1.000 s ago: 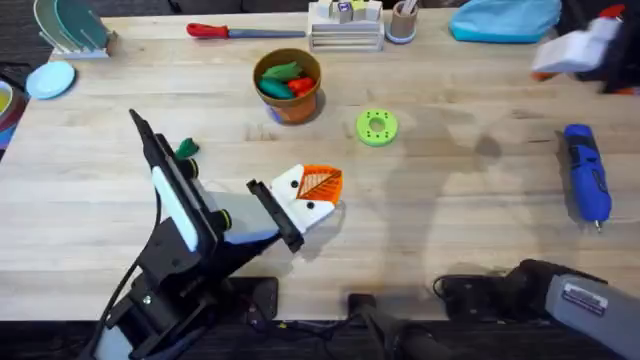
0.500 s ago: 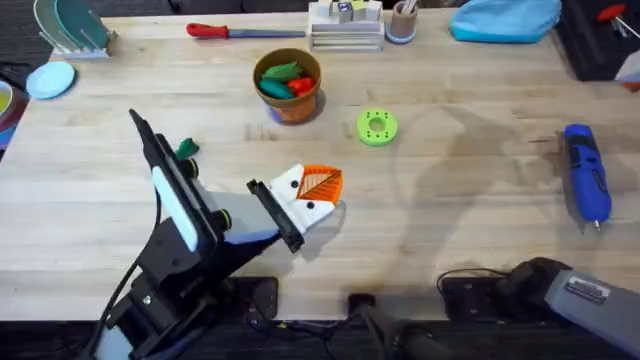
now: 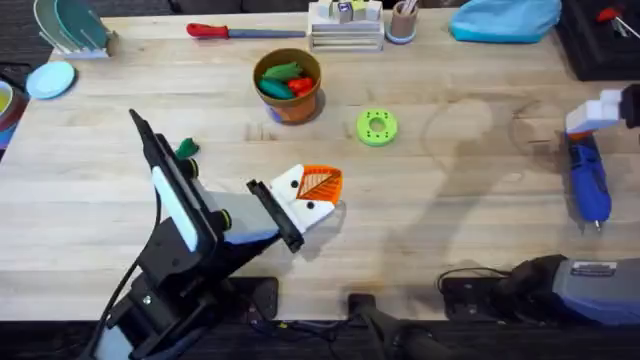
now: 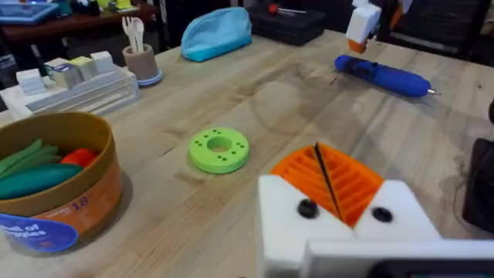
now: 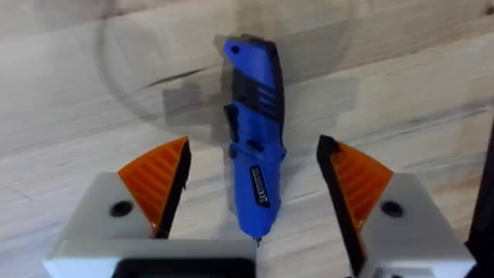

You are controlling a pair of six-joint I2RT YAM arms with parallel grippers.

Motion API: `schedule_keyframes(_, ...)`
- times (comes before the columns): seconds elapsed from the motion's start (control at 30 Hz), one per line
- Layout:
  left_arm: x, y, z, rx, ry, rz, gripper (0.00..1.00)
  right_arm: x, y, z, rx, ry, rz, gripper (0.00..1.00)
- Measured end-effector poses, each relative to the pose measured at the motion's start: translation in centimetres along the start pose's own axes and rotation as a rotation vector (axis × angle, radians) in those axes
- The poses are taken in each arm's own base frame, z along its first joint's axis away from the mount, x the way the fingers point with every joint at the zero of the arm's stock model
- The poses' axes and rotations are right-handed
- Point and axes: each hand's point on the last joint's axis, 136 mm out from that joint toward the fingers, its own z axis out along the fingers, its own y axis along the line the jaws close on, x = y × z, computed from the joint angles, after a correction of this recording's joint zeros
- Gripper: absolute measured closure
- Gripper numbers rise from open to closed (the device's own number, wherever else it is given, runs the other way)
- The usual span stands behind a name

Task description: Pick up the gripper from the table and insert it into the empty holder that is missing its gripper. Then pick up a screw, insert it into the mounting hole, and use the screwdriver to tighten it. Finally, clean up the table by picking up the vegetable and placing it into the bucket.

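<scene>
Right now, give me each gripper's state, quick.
Left gripper: shut, holding nothing.
Right gripper: open, straddling the screwdriver, not gripping it.

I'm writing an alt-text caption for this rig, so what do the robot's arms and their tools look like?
Both arms are black with pale grey link covers; the right arm carries a small printed label. Each tool has white angular finger mounts with dark screw heads and orange ribbed wedge pads, as on the left tool and the right tool.

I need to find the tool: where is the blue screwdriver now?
In the overhead view the screwdriver lies flat near the table's right edge, directly under the open right gripper.
</scene>
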Motion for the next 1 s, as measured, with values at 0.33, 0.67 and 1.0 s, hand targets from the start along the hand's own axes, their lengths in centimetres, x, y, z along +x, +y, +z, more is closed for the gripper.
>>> schedule_keyframes(0.33,0.0,0.0,0.0,0.000,0.000,0.000,0.988,0.6,-0.2,4.1,-0.042,0.097,-0.072,0.007)
schedule_keyframes(0.67,0.0,0.0,0.0,0.000,0.000,0.000,0.988,0.0,0.1,7.5,-0.066,0.123,-0.091,0.007)
schedule_keyframes(1.0,0.0,0.0,0.0,0.000,0.000,0.000,0.988,0.1,0.7,8.5,-0.107,0.139,-0.083,0.044)
